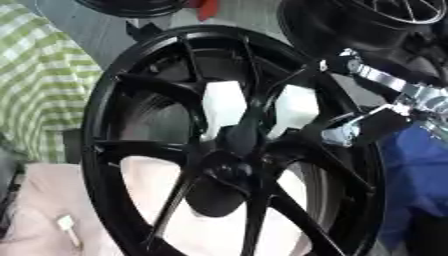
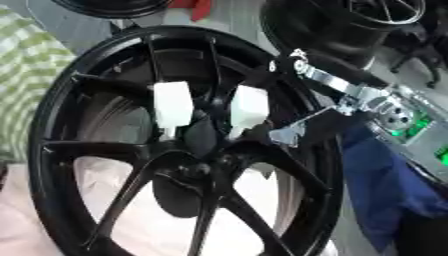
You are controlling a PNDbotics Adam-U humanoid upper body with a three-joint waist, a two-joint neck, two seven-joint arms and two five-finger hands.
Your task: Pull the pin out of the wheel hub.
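Currently the black wheel hub (image 2: 184, 150) lies flat, face to the camera, so its centre is reachable. Two white pins (image 2: 172, 110) (image 2: 248, 111) sit between the spokes just above centre. Right hand (image 2: 302, 129) reaches in beside the right one; can't tell its finger state. Left hand not visible.

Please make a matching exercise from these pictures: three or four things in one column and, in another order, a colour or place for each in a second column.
Things:
1. wheel
2. two blocks between the spokes
3. cloth
4. right hand

Descriptions:
A. blue, right of the wheel
B. white
C. black, with spokes
D. reaching in from the right side, over the wheel's spokes

Pairs: 1-C, 2-B, 3-A, 4-D
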